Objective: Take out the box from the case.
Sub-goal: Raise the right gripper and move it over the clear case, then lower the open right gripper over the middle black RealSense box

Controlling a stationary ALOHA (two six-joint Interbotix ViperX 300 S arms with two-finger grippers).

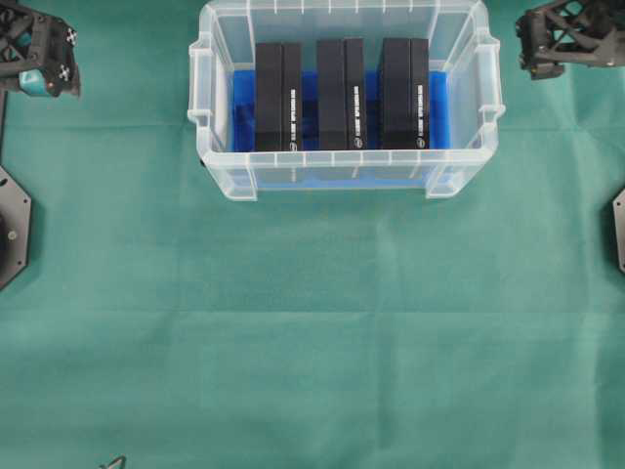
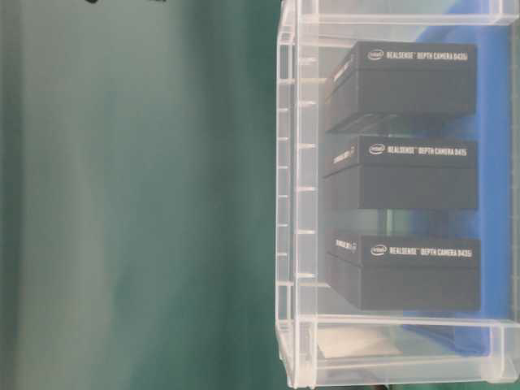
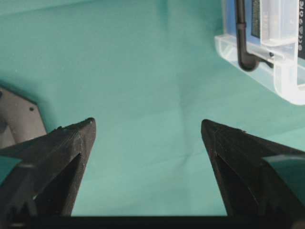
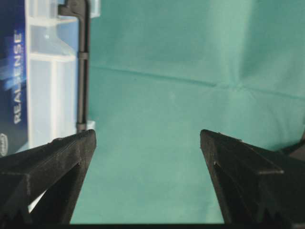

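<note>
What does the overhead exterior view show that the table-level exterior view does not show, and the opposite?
Only the overhead view shows both arms: the left gripper and the right gripper sit at the top corners, away from the case. It also shows the whole green cloth in front.

Only the table-level view shows the white printing on the boxes, readable as RealSense Depth Camera D415, for example on the middle box.

Both show the clear case with its blue lining and three black boxes standing inside, side by side, apart from each other.
</note>
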